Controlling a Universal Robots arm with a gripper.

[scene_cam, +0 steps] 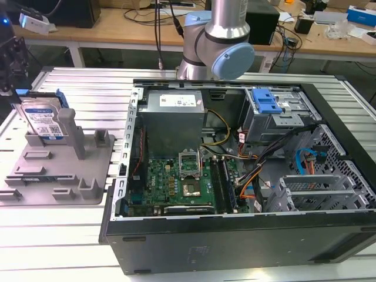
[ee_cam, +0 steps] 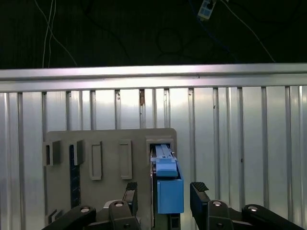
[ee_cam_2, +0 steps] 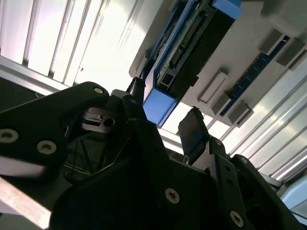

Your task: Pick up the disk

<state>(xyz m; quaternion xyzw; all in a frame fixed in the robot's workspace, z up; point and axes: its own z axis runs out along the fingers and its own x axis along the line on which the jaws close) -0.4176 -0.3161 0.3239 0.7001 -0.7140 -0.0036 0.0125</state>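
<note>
A: Silver-grey disk [scene_cam: 44, 117], blue rails, white-blue label. It stands on edge in the grey plastic fixture [scene_cam: 97, 167], at the exterior view's left, well apart from the PC case [scene_cam: 235, 235].

B: Gripper [ee_cam: 164, 188]: spread wide, nothing held. Its fingers [ee_cam: 199, 188] straddle the disk's blue end with a gap on each side, per both wrist views.

A: Our judgement re the step in hand: we want the disk centred btwn the pads and the pads square to its flat faces. We'd close slowly so both sides meet together and the disk doesn't rock in its slot.

B: Hard to make out: the disk's lower edge, sunk in the fixture; how far down the faces the fingers reach; the pad surfaces, dark vs. the bright slatted table [ee_cam: 240, 143].
</note>
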